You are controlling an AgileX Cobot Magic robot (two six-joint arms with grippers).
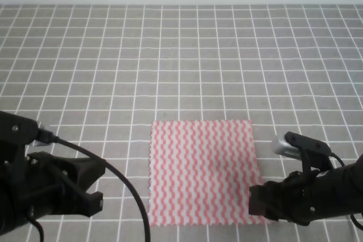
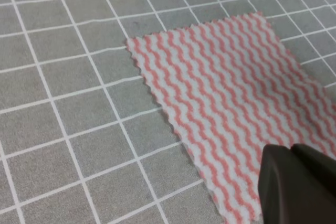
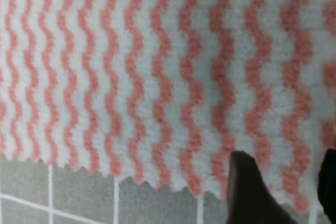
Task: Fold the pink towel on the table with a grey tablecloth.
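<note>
Both arms are black and blocky. The left arm [image 1: 39, 188] has a thick black cable [image 1: 122, 188] that curves down from it. The right arm [image 1: 317, 191] has a small silver cylinder [image 1: 282, 145] on top. The fingers [image 3: 252, 192] are matte black.

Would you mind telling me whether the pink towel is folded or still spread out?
Spread flat: the pink towel lies as a single square layer, with no fold visible.

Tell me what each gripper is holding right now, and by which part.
Nothing is held. The pink towel lies flat and unfolded. The right gripper is open over its near right corner; the left gripper is off to the side, its state unclear.
</note>
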